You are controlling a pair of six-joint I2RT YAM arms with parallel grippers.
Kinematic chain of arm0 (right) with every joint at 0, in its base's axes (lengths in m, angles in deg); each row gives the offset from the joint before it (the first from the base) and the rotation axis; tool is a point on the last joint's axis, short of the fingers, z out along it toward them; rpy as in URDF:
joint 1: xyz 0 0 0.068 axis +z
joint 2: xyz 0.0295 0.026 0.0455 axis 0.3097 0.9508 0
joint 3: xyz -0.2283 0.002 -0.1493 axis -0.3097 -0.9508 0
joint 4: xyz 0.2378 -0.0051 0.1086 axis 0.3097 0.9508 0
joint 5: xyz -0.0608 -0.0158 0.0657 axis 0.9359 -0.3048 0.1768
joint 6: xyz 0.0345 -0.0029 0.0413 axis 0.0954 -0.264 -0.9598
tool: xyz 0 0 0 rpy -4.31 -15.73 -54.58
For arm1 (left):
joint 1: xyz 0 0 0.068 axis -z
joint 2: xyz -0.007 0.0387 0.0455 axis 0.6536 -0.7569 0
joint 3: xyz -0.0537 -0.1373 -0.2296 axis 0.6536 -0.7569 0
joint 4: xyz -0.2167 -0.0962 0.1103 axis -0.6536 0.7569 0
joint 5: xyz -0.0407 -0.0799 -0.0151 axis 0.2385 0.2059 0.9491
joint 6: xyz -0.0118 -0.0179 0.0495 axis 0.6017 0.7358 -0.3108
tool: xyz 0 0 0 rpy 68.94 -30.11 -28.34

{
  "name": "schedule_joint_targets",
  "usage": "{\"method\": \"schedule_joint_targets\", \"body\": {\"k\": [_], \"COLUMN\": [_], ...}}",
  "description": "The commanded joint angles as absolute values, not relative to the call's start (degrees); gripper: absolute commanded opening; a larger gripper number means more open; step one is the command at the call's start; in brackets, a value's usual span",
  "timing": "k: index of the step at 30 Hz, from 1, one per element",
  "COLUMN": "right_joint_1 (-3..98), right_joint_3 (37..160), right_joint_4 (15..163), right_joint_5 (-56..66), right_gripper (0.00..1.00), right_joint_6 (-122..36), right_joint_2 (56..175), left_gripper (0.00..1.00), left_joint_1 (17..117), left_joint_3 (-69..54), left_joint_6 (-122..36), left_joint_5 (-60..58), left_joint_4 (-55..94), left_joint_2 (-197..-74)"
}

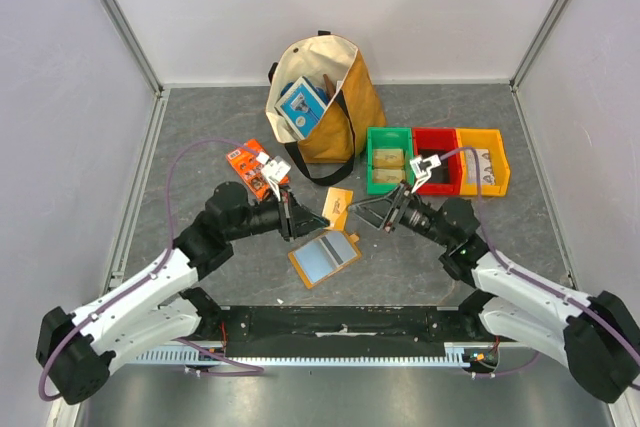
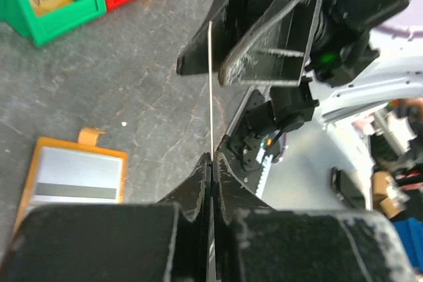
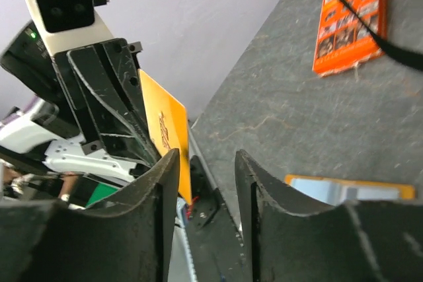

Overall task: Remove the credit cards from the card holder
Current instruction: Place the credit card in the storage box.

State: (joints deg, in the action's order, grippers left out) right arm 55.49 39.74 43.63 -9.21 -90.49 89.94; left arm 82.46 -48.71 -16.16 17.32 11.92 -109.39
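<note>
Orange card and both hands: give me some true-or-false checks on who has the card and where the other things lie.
1. The left hand is shut on the orange card. True.
2. The right hand is clamped on that card. False: its fingers stand apart.
3. The card holder lies open on the table. True.
4. The orange printed packet is inside the tote bag. False: it lies on the table beside the left arm.
5. The red bin stands between the green bin and the yellow bin. True.
</note>
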Motion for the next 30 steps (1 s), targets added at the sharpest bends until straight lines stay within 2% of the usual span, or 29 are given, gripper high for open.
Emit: {"method": "schedule_joint_targets", "body": {"k": [1, 8, 14, 20, 24, 27, 30], "right_joint_1": [51.6, 49.9, 50.0, 52.7, 55.2, 56.8, 57.1], "right_joint_3": [49.0, 58.6, 64.4, 68.0, 70.0, 70.8, 70.9], "right_joint_4": [61.6, 83.9, 88.1, 88.4, 90.9, 90.9, 90.7], "right_joint_5": [-19.4, -24.9, -39.0, -42.7, -42.8, -43.1, -43.1], "right_gripper": [0.50, 0.64, 0.65, 0.65, 0.60, 0.52, 0.36], "right_joint_6": [-75.0, -52.4, -44.8, -40.3, -37.6, -37.0, -37.0], "right_joint_2": [85.3, 80.6, 84.1, 89.1, 92.8, 94.7, 95.3], "left_gripper": [0.02, 0.02, 0.02, 0.02, 0.02, 0.02, 0.02], "left_joint_1": [80.8, 80.2, 80.3, 80.4, 80.8, 81.0, 81.1], "left_joint_3": [-39.1, -25.9, -18.5, -16.1, -15.1, -15.6, -16.1], "left_joint_6": [-35.5, -54.9, -66.0, -68.9, -69.9, -69.9, -70.1], "left_joint_5": [23.8, 28.8, 33.0, 36.7, 36.8, 36.4, 35.8], "left_joint_4": [34.4, 56.3, 67.4, 69.2, 70.0, 70.2, 70.2], "left_joint_2": [-108.8, -113.1, -117.8, -119.8, -119.7, -119.7, -119.3]}}
